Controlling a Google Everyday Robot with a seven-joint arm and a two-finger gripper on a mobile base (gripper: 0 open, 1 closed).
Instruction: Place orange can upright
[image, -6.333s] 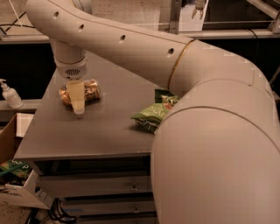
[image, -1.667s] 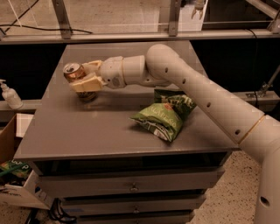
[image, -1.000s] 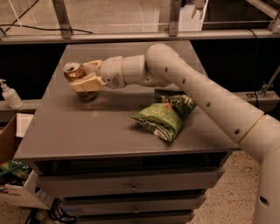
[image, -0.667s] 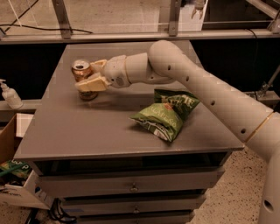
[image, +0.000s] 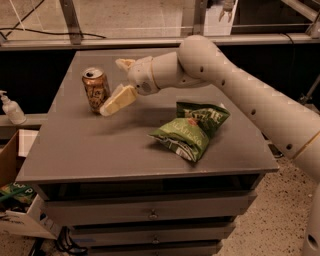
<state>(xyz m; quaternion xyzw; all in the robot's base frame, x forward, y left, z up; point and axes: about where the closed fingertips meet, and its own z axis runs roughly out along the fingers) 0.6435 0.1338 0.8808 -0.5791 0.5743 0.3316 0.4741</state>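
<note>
The orange can (image: 96, 89) stands upright on the grey table top (image: 100, 145) at the back left, silver pull-tab top facing up. My gripper (image: 119, 82) is just to the right of the can, open, with one pale finger (image: 118, 100) low beside the can and the other finger (image: 125, 63) behind it. Neither finger holds the can. The white arm reaches in from the right.
A green chip bag (image: 192, 129) lies on the table right of centre. A white pump bottle (image: 11, 108) stands on a ledge at the left. A cardboard box (image: 17, 200) sits on the floor at lower left. Drawers are below the table top.
The can lay on its side on the table under the open gripper; now the can stands upright on the table and the gripper has drawn back to the right.
</note>
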